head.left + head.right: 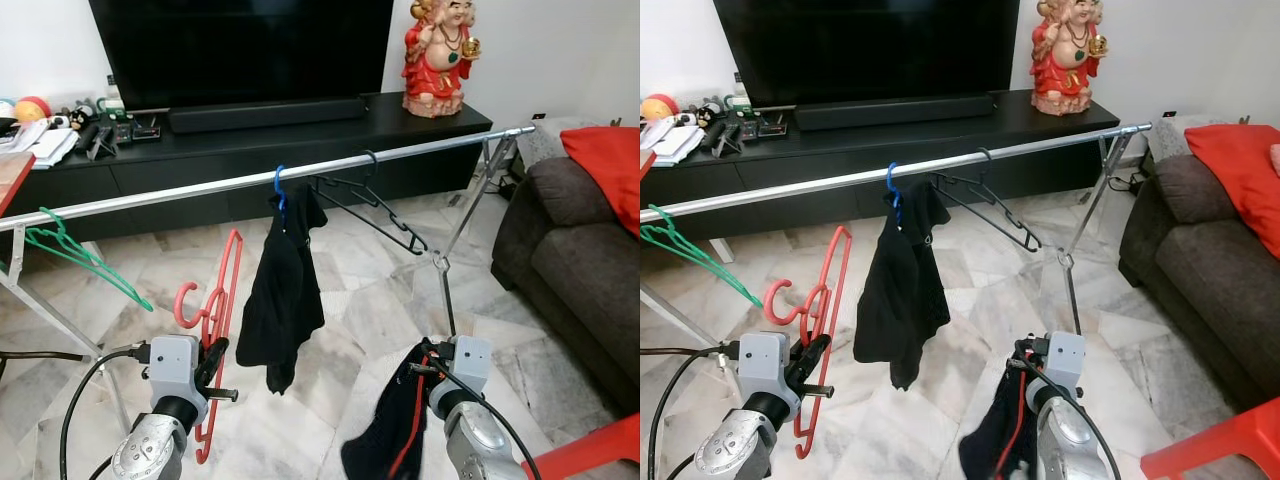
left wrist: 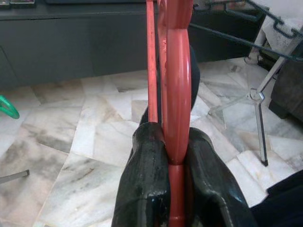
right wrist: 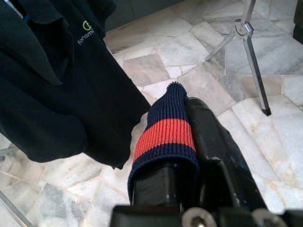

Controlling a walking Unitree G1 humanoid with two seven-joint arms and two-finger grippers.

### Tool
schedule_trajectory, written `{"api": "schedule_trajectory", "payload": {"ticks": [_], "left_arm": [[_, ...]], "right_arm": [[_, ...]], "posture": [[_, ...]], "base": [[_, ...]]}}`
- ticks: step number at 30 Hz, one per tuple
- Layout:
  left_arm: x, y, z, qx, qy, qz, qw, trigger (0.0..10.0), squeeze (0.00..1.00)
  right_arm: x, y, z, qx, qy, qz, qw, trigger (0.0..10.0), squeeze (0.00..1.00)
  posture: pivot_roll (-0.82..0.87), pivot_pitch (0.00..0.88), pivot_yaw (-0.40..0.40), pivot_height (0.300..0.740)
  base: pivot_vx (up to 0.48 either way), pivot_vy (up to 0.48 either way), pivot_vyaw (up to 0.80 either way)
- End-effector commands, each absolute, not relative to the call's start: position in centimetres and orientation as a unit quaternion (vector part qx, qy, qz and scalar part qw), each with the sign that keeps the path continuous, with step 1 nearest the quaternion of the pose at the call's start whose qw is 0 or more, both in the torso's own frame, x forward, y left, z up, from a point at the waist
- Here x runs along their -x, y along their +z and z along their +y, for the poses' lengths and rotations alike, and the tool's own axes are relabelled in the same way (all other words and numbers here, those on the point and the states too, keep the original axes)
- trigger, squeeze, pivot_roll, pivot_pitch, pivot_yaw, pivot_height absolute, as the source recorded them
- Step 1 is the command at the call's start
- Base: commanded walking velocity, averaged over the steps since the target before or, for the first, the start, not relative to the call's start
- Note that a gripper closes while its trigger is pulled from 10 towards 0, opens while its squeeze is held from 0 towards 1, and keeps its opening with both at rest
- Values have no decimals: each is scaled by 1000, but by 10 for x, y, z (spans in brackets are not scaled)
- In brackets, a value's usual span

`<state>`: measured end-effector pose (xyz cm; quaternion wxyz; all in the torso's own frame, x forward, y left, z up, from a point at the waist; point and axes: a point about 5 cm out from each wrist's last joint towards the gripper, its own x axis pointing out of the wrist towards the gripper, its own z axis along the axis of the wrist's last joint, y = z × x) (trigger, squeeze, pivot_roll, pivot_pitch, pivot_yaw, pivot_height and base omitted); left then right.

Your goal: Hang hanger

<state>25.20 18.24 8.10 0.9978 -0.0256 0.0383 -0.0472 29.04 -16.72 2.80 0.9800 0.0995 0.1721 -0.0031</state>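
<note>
A silver clothes rail [image 1: 200, 187] crosses in front of me. On it hang a green hanger [image 1: 80, 260], a black shirt [image 1: 283, 290] on a blue hook, and an empty black hanger [image 1: 378, 207]. My left gripper [image 1: 212, 362] is below the rail and shut on a red hanger [image 1: 222, 300], held upright with its hook pointing left. In the left wrist view, both fingers [image 2: 147, 179] pinch the red hanger [image 2: 176, 85]. My right gripper [image 1: 420, 368] is low on the right and shut on a navy garment with a red stripe [image 3: 165, 137], which hangs down from it [image 1: 385, 430].
A black TV cabinet [image 1: 300, 140] stands behind the rail, with a red figurine [image 1: 438, 55] on it. On the right is a dark sofa [image 1: 580, 250] with a red cloth. The rail's legs [image 1: 445, 270] stand on the marble floor. A red chair [image 1: 590, 455] shows at the lower right.
</note>
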Motion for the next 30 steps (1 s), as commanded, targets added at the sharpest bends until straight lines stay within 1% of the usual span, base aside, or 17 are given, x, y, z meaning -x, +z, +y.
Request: {"api": "schedule_trajectory", "payload": {"ticks": [1,9,23,30], "left_arm": [[-251,81,185,23,-44,43,998,10000,0],[-252,81,184,22,-47,43,998,10000,0],[-253,83,182,16,-61,37,997,10000,0],[-253,83,181,27,-62,37,997,10000,0]], "right_arm": [[-295,34,-164,-103,0,159,982,10000,0],[-294,33,-165,-103,-4,159,982,10000,0],[-295,33,-166,-103,-9,158,982,10000,0],[-295,34,-168,-104,-14,157,982,10000,0]], "posture": [[74,42,-15,740],[68,42,-12,740],[72,40,-10,740],[73,40,-10,740]], "base": [[0,480,0],[0,463,0],[0,0,0],[0,0,0]]}}
